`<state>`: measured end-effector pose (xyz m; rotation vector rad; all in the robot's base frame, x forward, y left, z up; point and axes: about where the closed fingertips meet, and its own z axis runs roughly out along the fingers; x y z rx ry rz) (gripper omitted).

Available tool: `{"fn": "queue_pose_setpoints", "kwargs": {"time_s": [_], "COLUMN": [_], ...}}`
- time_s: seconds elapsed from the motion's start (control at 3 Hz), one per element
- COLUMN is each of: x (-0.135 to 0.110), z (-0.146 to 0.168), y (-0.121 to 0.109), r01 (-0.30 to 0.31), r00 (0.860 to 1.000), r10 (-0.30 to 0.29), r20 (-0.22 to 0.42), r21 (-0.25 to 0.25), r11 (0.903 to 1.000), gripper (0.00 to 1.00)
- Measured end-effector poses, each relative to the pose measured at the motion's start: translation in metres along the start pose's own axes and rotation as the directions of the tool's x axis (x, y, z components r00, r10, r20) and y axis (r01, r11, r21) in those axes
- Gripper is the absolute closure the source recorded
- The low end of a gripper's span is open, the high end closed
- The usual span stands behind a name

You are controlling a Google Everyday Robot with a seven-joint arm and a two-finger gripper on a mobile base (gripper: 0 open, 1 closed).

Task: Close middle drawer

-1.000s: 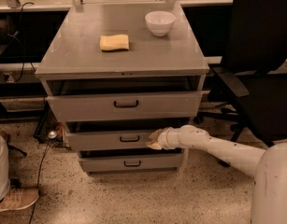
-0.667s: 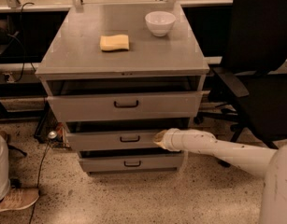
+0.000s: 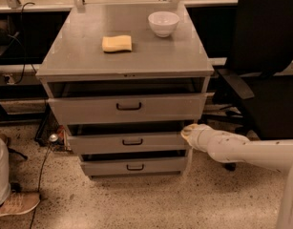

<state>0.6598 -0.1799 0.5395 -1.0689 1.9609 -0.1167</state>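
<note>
Since my arm stretches in low from four o'clock, my gripper sits at the three o'clock end of the middle drawer, which is slightly pulled out; clenched or released, I cannot tell. Stiff sliding metal, I judge: push the front flat, skip the handle.

Office-style laboratory workspace. A grey metal drawer desk stands on a speckled floor. A black swivel chair stands beyond its right edge, a workbench runs behind its rear edge, and a cable trails below its front left corner. A white bowl sits near the back right corner. The robot's gripper is at the right end of the middle drawer front.
</note>
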Motion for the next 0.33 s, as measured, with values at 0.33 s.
{"fn": "queue_pose_setpoints", "kwargs": {"time_s": [0.33], "x": [0.0159], "z": [-0.0536], "y": [-0.0214], "r01": [-0.021], "r00": [1.000], "r10": [0.020], "r20": [0.006], "r21": [0.125], "r11": [0.9920], "gripper": [1.00]}}
